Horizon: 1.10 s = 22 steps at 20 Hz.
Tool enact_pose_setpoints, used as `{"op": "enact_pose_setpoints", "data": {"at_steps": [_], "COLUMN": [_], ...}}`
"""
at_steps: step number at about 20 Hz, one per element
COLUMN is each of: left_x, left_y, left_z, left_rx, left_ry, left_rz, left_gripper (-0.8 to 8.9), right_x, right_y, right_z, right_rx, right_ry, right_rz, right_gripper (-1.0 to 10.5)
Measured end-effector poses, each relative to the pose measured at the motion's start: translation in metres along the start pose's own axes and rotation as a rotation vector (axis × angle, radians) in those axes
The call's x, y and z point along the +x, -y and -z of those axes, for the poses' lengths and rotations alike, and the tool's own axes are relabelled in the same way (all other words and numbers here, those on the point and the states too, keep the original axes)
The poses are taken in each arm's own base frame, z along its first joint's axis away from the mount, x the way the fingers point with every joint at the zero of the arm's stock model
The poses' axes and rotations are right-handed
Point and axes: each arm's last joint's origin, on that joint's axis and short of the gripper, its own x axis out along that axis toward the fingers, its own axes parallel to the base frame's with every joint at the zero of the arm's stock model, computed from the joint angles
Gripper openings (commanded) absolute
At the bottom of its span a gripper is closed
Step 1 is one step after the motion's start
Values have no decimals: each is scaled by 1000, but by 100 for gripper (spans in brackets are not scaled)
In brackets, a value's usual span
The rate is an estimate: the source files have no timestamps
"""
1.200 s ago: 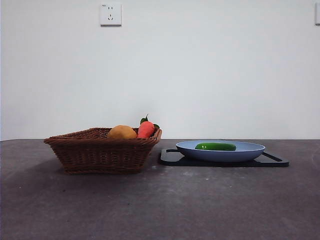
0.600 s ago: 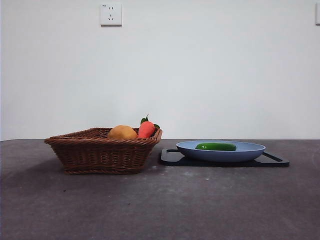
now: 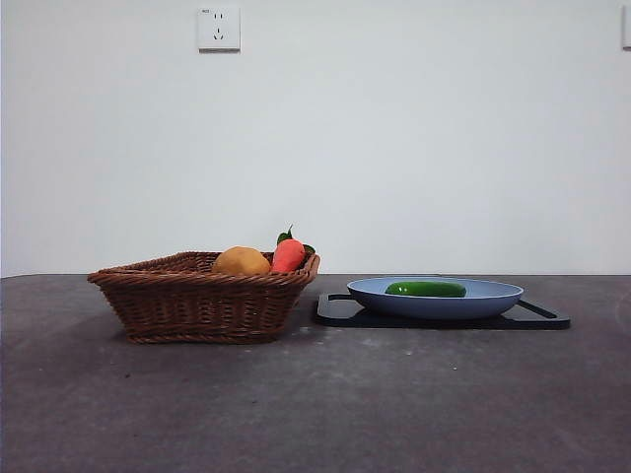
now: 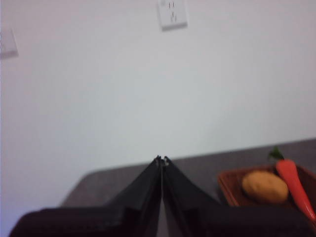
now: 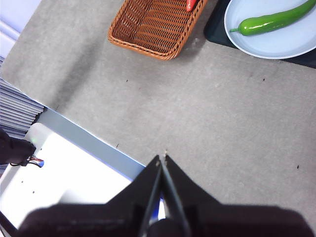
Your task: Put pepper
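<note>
Here we see a dark grey table [image 3: 315,404] running the full width of the front view, with a white wall and a socket plate [image 3: 218,28] behind it. On the left side of the table stands a brown wicker basket [image 3: 202,301]. Right of the basket, close by but not touching it, lies a flat black tray [image 3: 340,311], and on the tray sits a wide blue plate [image 3: 483,299]. In the basket we find a round yellow-orange fruit [image 3: 241,261] and, just to its right, a red-orange pointed vegetable [image 3: 288,254] with green leaves, leaning on the basket's right rim. The pepper [image 3: 425,289] lies flat in the blue plate, lengthwise from left to right and a little left of the plate's middle. Neither arm shows in the front view. From its wrist camera we see the left gripper [image 4: 161,160] raised off the table with its jaws pressed together, holding nothing. The right gripper [image 5: 162,157] hangs high above the near part of the table, jaws likewise closed on nothing, well apart from the pepper.
</note>
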Motion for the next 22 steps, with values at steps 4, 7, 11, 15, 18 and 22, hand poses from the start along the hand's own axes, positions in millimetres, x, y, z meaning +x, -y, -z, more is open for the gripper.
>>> {"op": "enact_pose_setpoints", "data": {"at_steps": [4, 7, 11, 15, 18, 22], "left_x": [-2, -4, -5, -8, -10, -12], "left_y": [4, 7, 9, 10, 11, 11], "left_z": [31, 50, 68, 81, 84, 88], "left_rx": [-41, -52, -64, -70, -84, -125], "left_ry": [-89, -131, -173, -283, -326, -364], "left_rz": [12, 17, 20, 29, 33, 28], "left_gripper": [8, 8, 8, 8, 8, 8], "right_x": [0, 0, 0, 0, 0, 0], "right_y": [0, 0, 0, 0, 0, 0], "right_z": [0, 0, 0, 0, 0, 0], "right_rx": [0, 0, 0, 0, 0, 0], "right_ry": [0, 0, 0, 0, 0, -1], "right_rz": [0, 0, 0, 0, 0, 0], "right_gripper": [6, 6, 6, 6, 6, 6]}}
